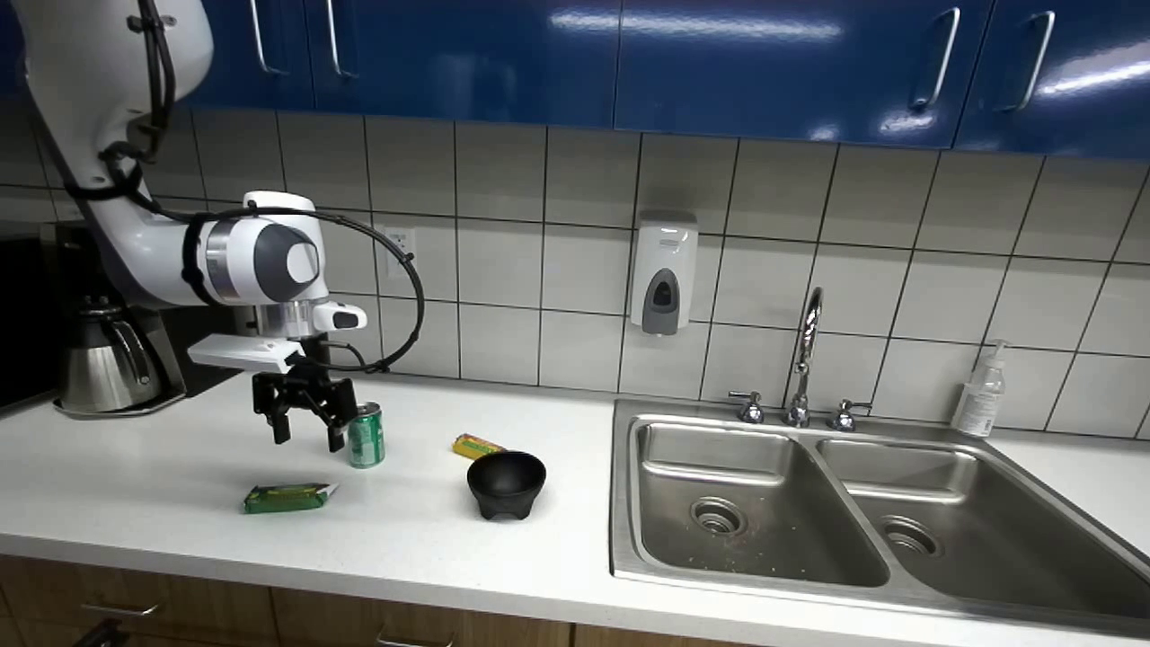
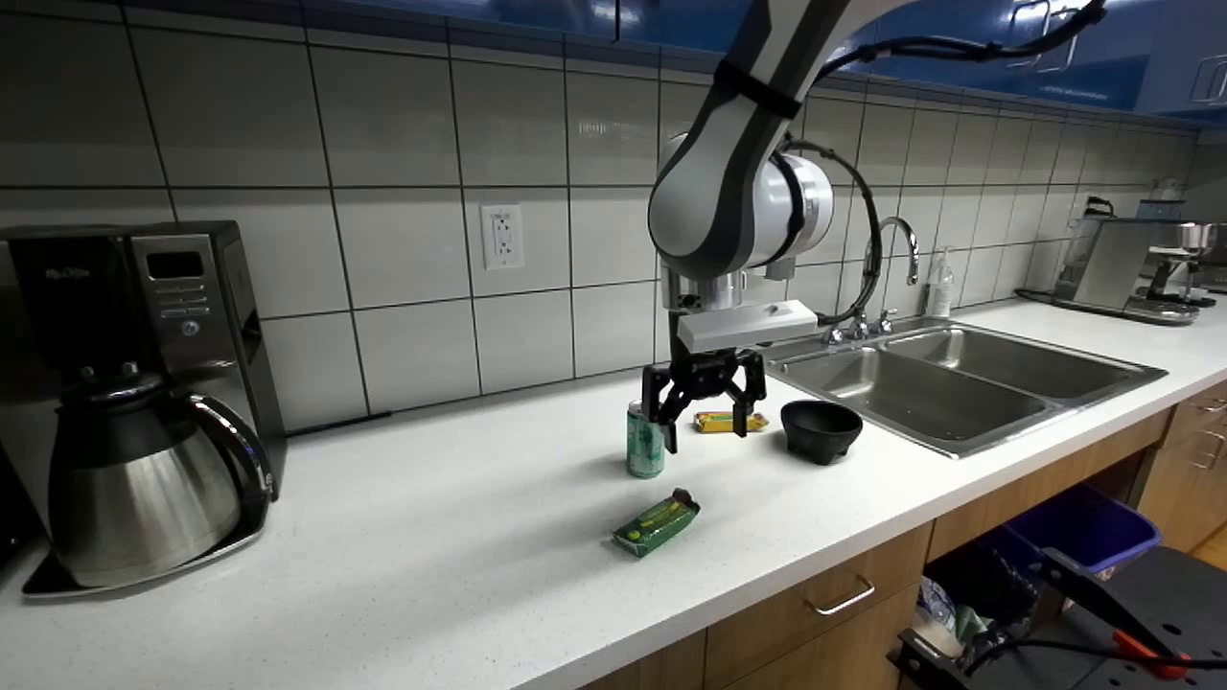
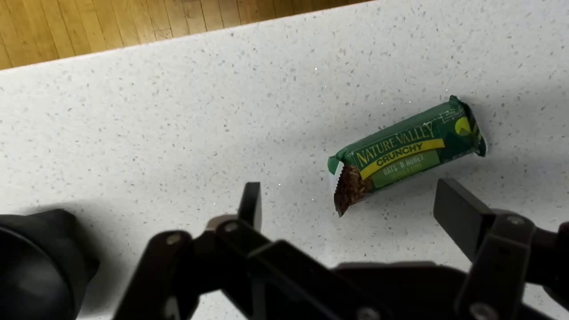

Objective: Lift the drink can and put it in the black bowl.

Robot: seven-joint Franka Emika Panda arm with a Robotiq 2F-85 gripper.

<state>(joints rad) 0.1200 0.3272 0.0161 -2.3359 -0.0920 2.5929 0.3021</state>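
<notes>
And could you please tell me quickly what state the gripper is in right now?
Gripper: open, its fingers well apart and holding nothing; the can stands on the counter.

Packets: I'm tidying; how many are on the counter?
2: a green packet nearer the counter's front edge than the drink can; a yellow packet partly behind the black bowl in an exterior view. Others may be hidden.

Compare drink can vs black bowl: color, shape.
Color: the drink can is mostly green; the black bowl is plain black.
Shape: the drink can is a narrow cylinder; the black bowl is wide-mouthed and tapers down to short feet.
Shared: both stand upright on the white counter.
</notes>
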